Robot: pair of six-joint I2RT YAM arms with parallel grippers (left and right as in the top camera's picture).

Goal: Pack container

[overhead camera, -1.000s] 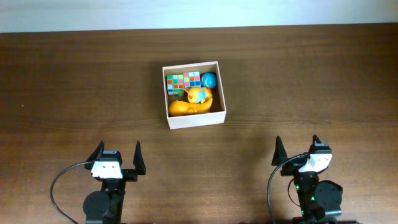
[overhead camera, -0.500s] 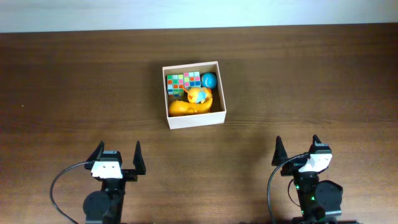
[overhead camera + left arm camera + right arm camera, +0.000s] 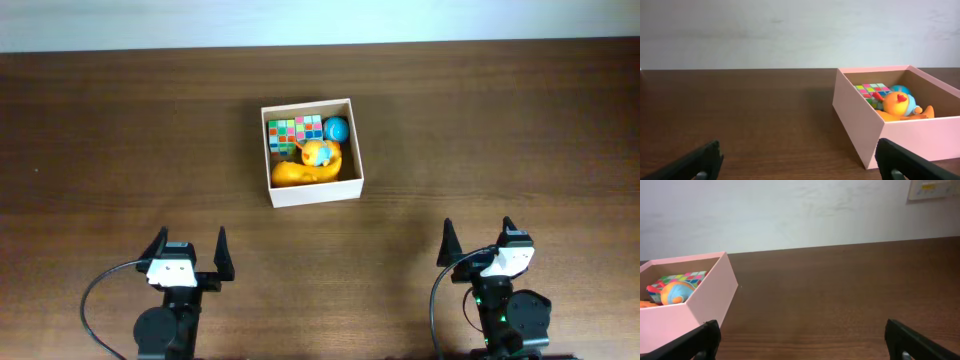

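The container [image 3: 317, 190] is a small square open-top box with white walls, standing at the table's middle back. Inside lie a multicoloured puzzle cube [image 3: 295, 131], a blue ball [image 3: 336, 129] and an orange duck toy [image 3: 312, 165]. The container also shows at the right of the left wrist view [image 3: 860, 125] and at the left of the right wrist view [image 3: 715, 292]. My left gripper [image 3: 190, 250] is open and empty near the front edge, well short of the container. My right gripper [image 3: 477, 238] is open and empty at the front right.
The brown wooden table [image 3: 500, 130] runs to a pale wall [image 3: 790, 30] at the back. A black cable [image 3: 95, 295] loops beside the left arm's base.
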